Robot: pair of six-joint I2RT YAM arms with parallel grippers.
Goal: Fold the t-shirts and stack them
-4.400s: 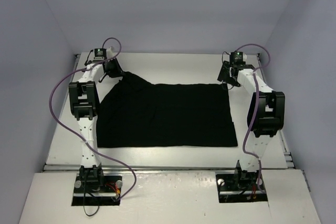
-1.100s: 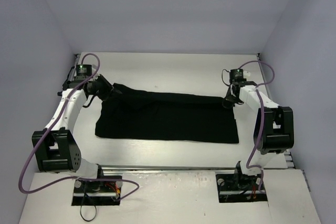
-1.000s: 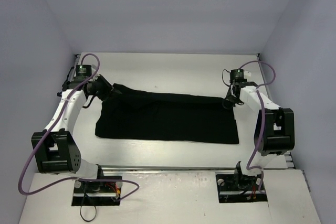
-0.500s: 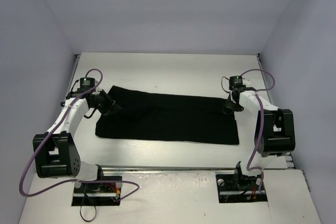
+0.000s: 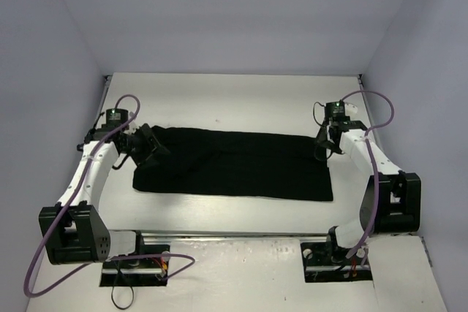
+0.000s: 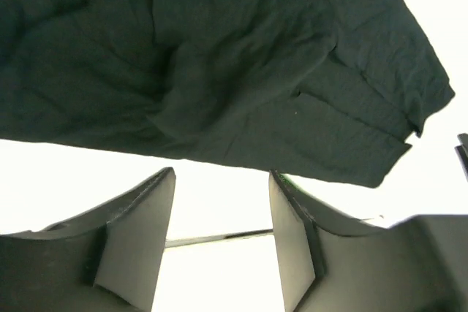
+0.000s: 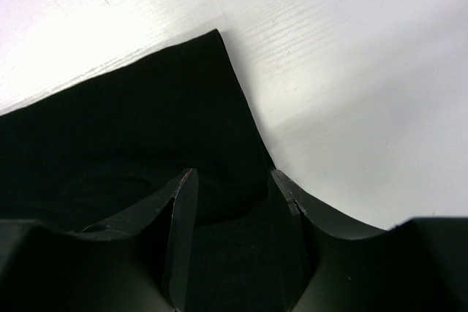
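Note:
One black t-shirt (image 5: 234, 163) lies on the white table as a wide, flat band, folded over front to back. My left gripper (image 5: 151, 150) is at the shirt's left end, open. In the left wrist view its jaws (image 6: 221, 174) frame only bare table, and the wrinkled t-shirt (image 6: 219, 63) lies just beyond the tips. My right gripper (image 5: 324, 149) hovers over the shirt's far right corner. In the right wrist view, that gripper (image 7: 234, 174) stands open with the black cloth (image 7: 131, 129) lying slack under and between the fingers.
The white table (image 5: 234, 96) is enclosed by pale walls at the back and both sides. A metal rail (image 5: 234, 234) runs along the near edge in front of the arm bases. Purple cables (image 5: 376, 100) loop off both wrists.
Both grippers have gone from shut to open and let go of the shirt's far edge, which now lies flat. Both wrists shifted slightly outward.

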